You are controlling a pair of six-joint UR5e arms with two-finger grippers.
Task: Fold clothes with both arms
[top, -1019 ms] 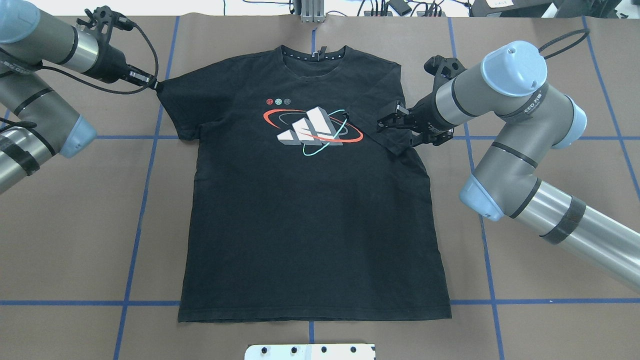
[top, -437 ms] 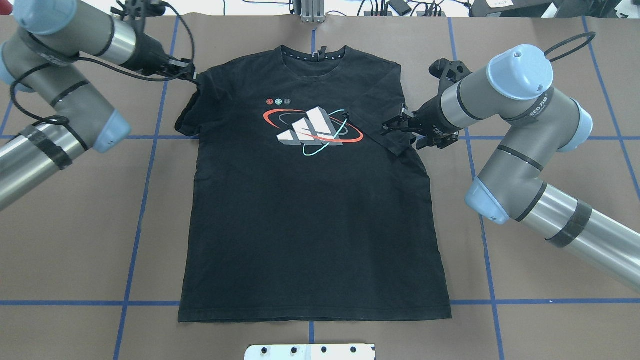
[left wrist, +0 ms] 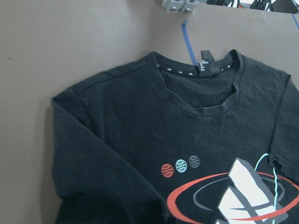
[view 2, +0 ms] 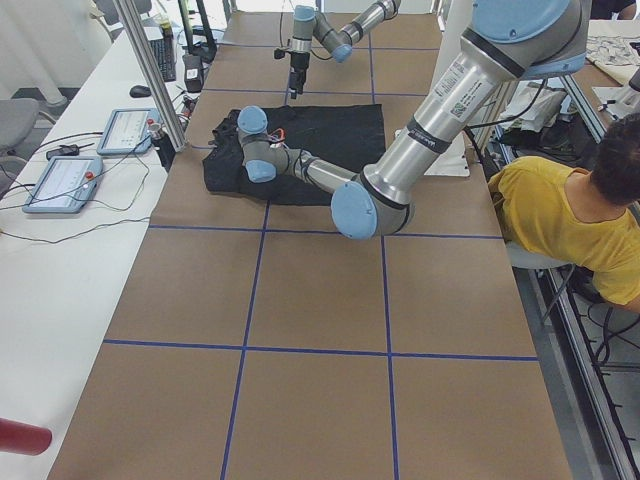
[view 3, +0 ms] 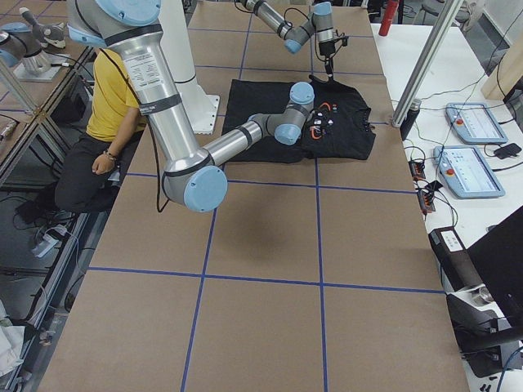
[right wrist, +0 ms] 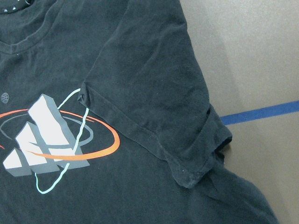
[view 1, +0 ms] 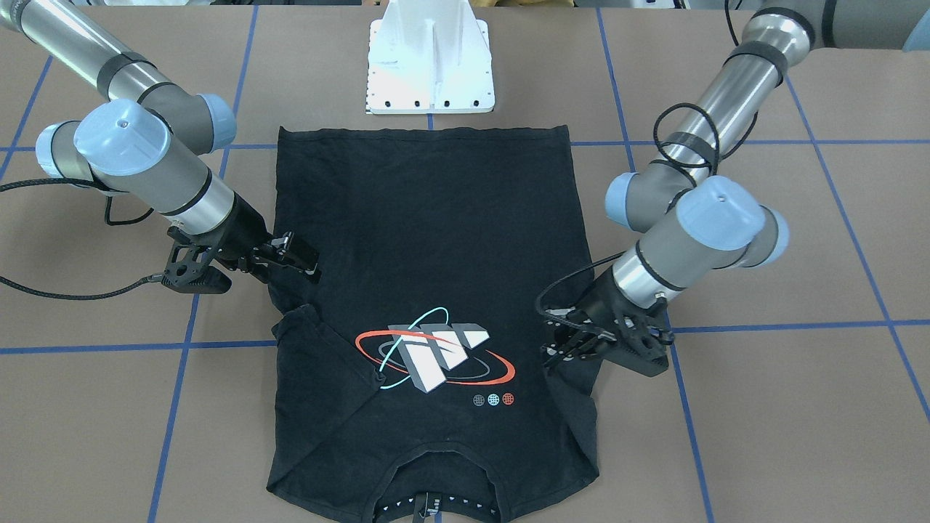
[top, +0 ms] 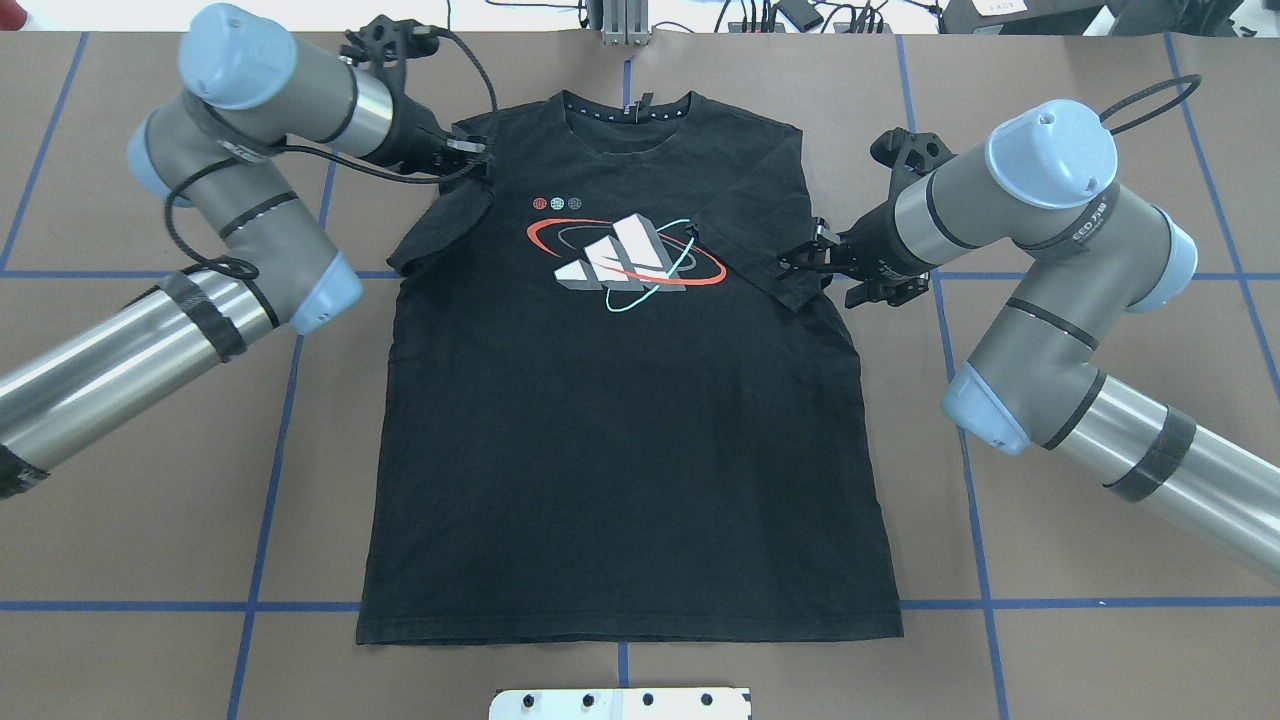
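The black T-shirt (top: 620, 450) lies flat, face up, collar at the far edge, with its orbit graphic (top: 625, 260) showing. My left gripper (top: 478, 162) is shut on the left sleeve (top: 440, 225) and holds it over the shirt's shoulder, the sleeve doubled inward. It also shows in the front view (view 1: 552, 352). My right gripper (top: 800, 255) is open and empty at the shirt's right edge, just beside the right sleeve (top: 765, 225), which lies folded onto the chest. The right wrist view shows that folded sleeve (right wrist: 154, 102). The left wrist view shows the collar (left wrist: 205, 70).
The white pedestal base (view 1: 430, 65) stands at the near table edge by the shirt's hem. Blue tape lines (top: 280, 420) cross the brown table. A metal rail (top: 620, 20) and cables lie past the collar. A seated person in yellow (view 2: 560, 220) is beside the table.
My left gripper has carried the left sleeve rightward from off the shirt's side onto the shoulder. My right gripper has barely moved beside the folded right sleeve.
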